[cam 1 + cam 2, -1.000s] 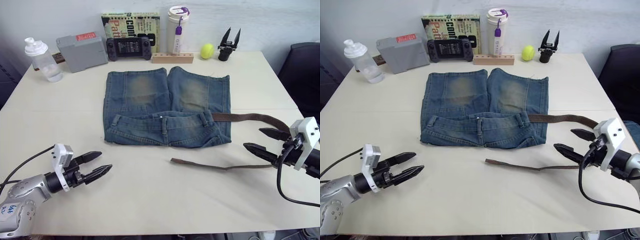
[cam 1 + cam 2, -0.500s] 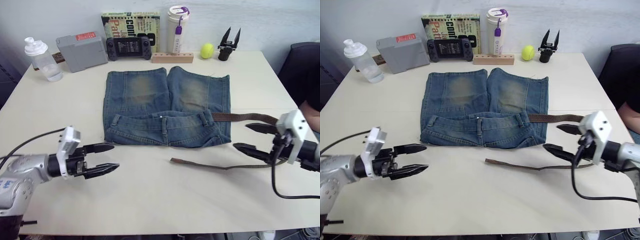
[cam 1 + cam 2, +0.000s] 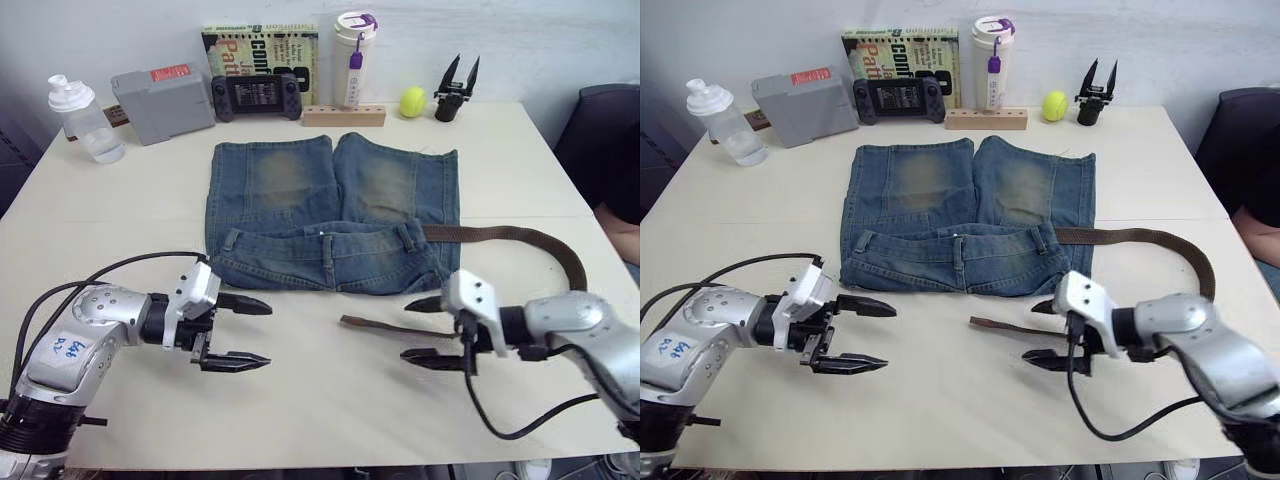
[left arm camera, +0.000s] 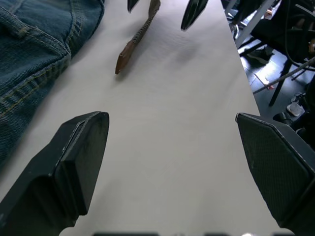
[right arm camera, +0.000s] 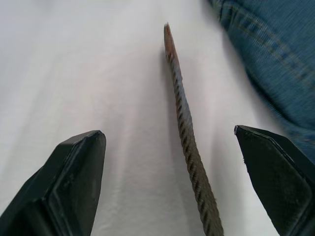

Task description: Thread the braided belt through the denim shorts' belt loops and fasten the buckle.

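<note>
Between my right jaws [image 3: 428,330], spread wide just above the desk [image 3: 320,400], lies the free end of the belt [image 3: 375,325], its tan tip pointing toward my left side. From there the strap runs back under my right wrist, loops out past the shorts' [image 3: 335,215] right edge and returns along the waistband, where it disappears into the denim near the right-hand loop [image 3: 408,236]; I cannot see the buckle. The shorts lie flat in the middle of the desk, waistband nearest me, legs pointing away. My left jaws [image 3: 243,332] are also spread wide and empty, hovering near the front of the desk just beside the shorts' left corner, well apart from the belt tip. I judge the belt light, limp and floppy: the braid will sag and twist if I lift it far from the end, though its weave should give decent grip. The tan tip looks stiffer, so I would close my right jaws on the braid just behind it, leaving a short firm stub to poke through a loop. The denim is soft and may bunch or slide, so my left jaws may need to pin the waistband beside whichever loop I feed.
</note>
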Robot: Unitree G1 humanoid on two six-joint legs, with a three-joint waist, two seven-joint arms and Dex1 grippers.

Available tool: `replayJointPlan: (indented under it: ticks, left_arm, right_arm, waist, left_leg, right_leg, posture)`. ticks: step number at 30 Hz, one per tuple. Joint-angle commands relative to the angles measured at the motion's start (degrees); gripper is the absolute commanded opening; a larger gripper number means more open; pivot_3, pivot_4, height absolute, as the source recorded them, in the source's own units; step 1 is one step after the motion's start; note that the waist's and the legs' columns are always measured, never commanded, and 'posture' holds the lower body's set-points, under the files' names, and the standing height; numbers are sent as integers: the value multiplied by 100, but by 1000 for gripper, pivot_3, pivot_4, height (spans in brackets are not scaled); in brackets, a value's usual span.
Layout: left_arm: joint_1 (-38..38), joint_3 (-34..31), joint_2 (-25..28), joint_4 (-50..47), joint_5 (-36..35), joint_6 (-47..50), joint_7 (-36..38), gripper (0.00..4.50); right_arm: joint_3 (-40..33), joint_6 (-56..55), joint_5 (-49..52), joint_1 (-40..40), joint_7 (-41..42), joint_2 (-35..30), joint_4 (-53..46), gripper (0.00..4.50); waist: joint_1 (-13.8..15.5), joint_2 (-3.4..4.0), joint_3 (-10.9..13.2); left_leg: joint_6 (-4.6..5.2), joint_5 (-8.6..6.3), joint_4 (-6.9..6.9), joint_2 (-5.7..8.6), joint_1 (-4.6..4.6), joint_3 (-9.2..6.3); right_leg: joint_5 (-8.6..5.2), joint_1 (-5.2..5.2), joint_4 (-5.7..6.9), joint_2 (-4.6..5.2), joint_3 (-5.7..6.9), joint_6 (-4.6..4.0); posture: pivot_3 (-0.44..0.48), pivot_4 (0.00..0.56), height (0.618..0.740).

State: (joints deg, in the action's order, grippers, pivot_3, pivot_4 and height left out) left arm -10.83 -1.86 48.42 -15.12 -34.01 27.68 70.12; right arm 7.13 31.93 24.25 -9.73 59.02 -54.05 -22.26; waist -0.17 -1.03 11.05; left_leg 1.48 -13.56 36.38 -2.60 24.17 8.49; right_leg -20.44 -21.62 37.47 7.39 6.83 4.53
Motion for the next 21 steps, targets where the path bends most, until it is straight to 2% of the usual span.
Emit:
replayJointPlan:
  ticks: [1,3,4,7,8,10,12,15,18,21]
  left_arm:
    - [-120,-398,-104,-15,-298,99,-189,4500]
    - [-206,-515,-173,40,-412,187,-278,4500]
    - [-268,-576,-215,73,-490,250,-331,4500]
    - [-553,-692,-432,250,-669,427,-551,4500]
    - [-678,-681,-560,309,-675,429,-670,4500]
    - [-935,-552,-1013,120,-1110,815,-973,4500]
    - [-1146,-473,-1430,17,-1465,1182,-1266,4500]
    - [-1394,-389,-1941,32,-1888,1662,-1655,4500]
    - [-1484,-112,-2512,79,-2002,1960,-2098,4500]
    - [-1556,-104,-3039,167,-2235,2167,-2531,4500]
  right_arm:
    - [168,-764,-604,15,-106,191,495,3243]
    - [179,-997,-703,-66,-86,321,674,2106]
    - [150,-1031,-673,-129,-36,369,703,1693]
    - [-157,-841,-164,-286,225,480,633,144]
    - [-369,-606,245,-343,332,528,544,61]
    - [-963,289,1621,-564,448,650,320,61]
    - [-1297,937,2495,-764,424,686,205,61]
    - [-1536,1542,3194,-971,348,655,92,61]
    - [-1748,1945,3783,-1085,142,716,-19,61]
    - [-1797,2064,3956,-1034,-9,719,-146,61]
  waist:
    - [0,0,0]
    - [1,0,0]
    - [1,-1,0]
    - [-3,0,0]
    - [0,-1,0]
    - [6,-2,1]
    - [9,-8,5]
    - [16,-14,6]
    - [15,-15,6]
    - [17,-16,7]
  left_leg:
    - [0,0,0,0,0,0]
    - [0,2,3,0,1,0]
    - [0,2,5,0,0,0]
    - [2,5,11,-1,-1,0]
    - [3,5,12,0,-1,-1]
    - [5,6,14,0,0,-2]
    - [12,3,24,1,1,-9]
    - [21,-3,54,-3,5,-20]
    - [28,-8,60,0,6,-19]
    - [31,-10,66,3,10,-16]
  right_leg:
    - [0,0,0,0,0,0]
    - [0,0,2,-1,1,0]
    - [0,2,4,-1,2,0]
    - [1,2,13,-2,3,1]
    - [0,2,15,-2,3,1]
    - [1,2,16,-2,4,1]
    - [2,11,17,0,5,4]
    - [2,23,19,-1,12,4]
    - [3,26,19,1,10,5]
    - [4,25,18,3,9,8]
  posture:
    - [0,150,709]
    - [0,150,709]
    - [0,150,709]
    - [0,150,709]
    - [0,150,709]
    - [0,150,709]
    - [0,150,709]
    - [0,150,709]
    - [0,150,709]
    - [0,150,709]
